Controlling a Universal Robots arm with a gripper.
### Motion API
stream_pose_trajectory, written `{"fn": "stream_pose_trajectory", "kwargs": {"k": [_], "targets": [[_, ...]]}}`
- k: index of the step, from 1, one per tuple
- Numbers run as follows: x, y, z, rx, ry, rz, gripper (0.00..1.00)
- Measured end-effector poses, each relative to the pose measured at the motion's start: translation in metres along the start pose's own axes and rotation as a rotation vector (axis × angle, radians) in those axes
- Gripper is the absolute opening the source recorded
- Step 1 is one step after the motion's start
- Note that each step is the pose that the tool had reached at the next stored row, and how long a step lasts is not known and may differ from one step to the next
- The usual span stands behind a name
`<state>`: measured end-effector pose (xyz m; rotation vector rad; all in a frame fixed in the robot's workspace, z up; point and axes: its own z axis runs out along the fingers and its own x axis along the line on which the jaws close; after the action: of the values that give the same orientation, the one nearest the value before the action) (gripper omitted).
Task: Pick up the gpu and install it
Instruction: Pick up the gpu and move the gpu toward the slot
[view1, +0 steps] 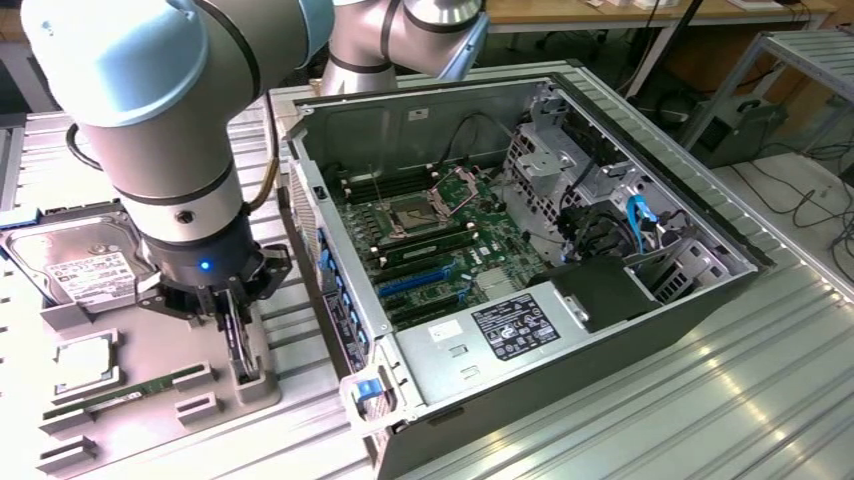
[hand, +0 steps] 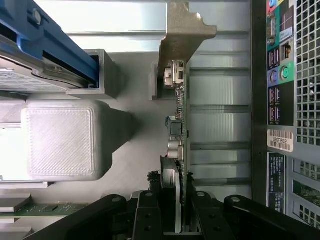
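Observation:
The gpu (view1: 239, 338), a thin dark card, stands on edge in a slot of the grey fixture tray (view1: 187, 425), at the exterior view's left beside the computer case. My gripper (view1: 230, 312) reaches straight down onto it, one finger on each face. In the wrist view I see the gpu (hand: 179, 125) edge-on, its silver bracket (hand: 182, 35) at the far end. My gripper (hand: 176, 196) is shut on the card's near end, with the black fingers (hand: 150, 212) pressed against it.
The open computer case (view1: 441, 92) lies on its side, with the motherboard and blue expansion slots (view1: 414, 285) exposed. Its rear port panel (hand: 285, 75) is close beside the card. A hard drive (view1: 80, 262), a processor (view1: 83, 362) and a green memory stick (view1: 127, 392) share the tray.

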<state>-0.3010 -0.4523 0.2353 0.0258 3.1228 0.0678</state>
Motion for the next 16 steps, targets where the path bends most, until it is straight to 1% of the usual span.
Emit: {"fn": "stream_pose_trajectory", "kwargs": {"k": [16], "targets": [[-0.001,0.0014,-0.0322,0.0002,0.0001,0.0,0.28]]}}
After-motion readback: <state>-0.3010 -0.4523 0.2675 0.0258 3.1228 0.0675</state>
